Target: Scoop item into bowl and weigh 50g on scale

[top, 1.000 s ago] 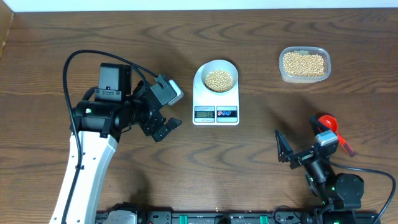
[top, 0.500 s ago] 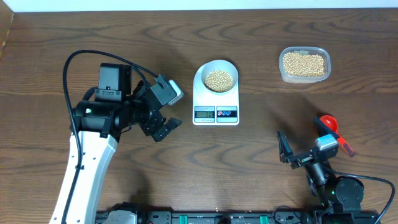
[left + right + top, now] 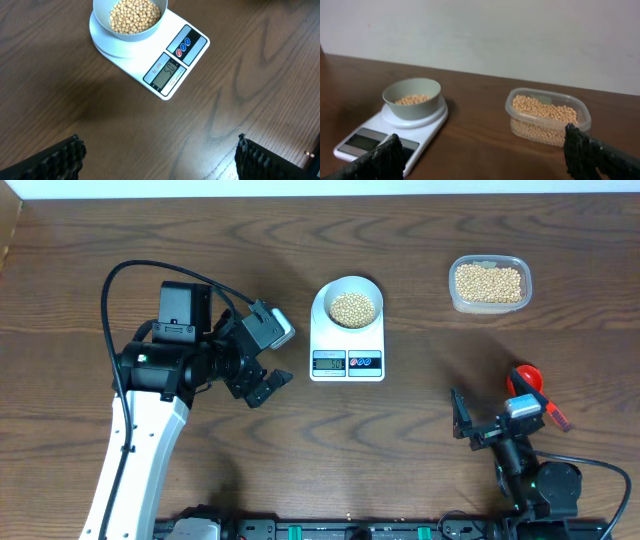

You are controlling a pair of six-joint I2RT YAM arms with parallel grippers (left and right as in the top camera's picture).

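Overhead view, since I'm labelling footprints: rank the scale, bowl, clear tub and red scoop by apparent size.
1. scale
2. clear tub
3. bowl
4. red scoop, partly covered but clearly smallest

My white-and-black left arm rises from the bottom of the overhead view and bends right at the wrist. Its black 2-finger left gripper [image 3: 265, 388] [image 3: 160, 165] stands spread wide, holding nothing. My short black right arm sits folded low. Its black 2-finger right gripper [image 3: 500, 420] [image 3: 487, 160] gapes equally wide, empty, with ribbed fingers [image 3: 592, 155] level.
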